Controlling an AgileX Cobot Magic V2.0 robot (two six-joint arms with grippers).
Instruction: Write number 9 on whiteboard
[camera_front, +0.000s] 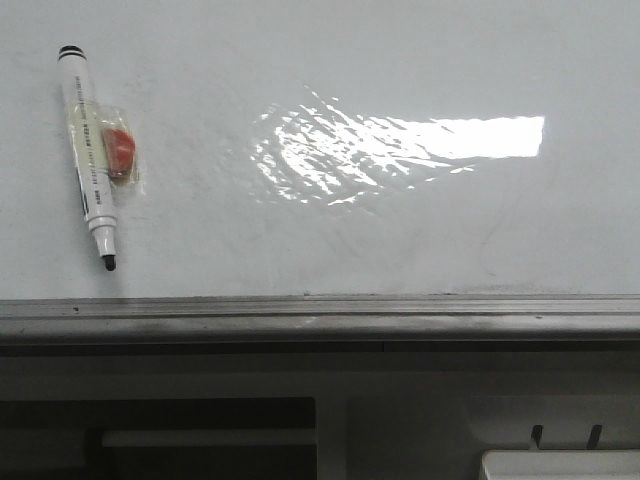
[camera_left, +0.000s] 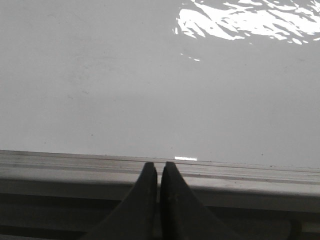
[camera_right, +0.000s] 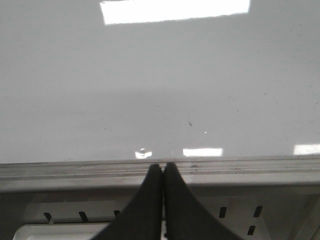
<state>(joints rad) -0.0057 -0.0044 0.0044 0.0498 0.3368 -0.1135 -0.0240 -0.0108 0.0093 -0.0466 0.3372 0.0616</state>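
The whiteboard (camera_front: 400, 230) is glossy white with faint smudges, a bright glare patch and a grey metal edge strip along its near side. No drawn number 9 shows on it. A white marker (camera_front: 88, 150) with a bare black tip lies on the board at the far left, with a clear wrap and a red piece taped at its middle. My left gripper (camera_left: 160, 166) is shut and empty over the edge strip. My right gripper (camera_right: 163, 167) is shut and empty over the edge strip too. Neither gripper shows in the front view.
The grey metal edge strip (camera_front: 320, 318) runs the full width of the board. Below it is a dark base with a white slotted part (camera_front: 560, 462) at the right.
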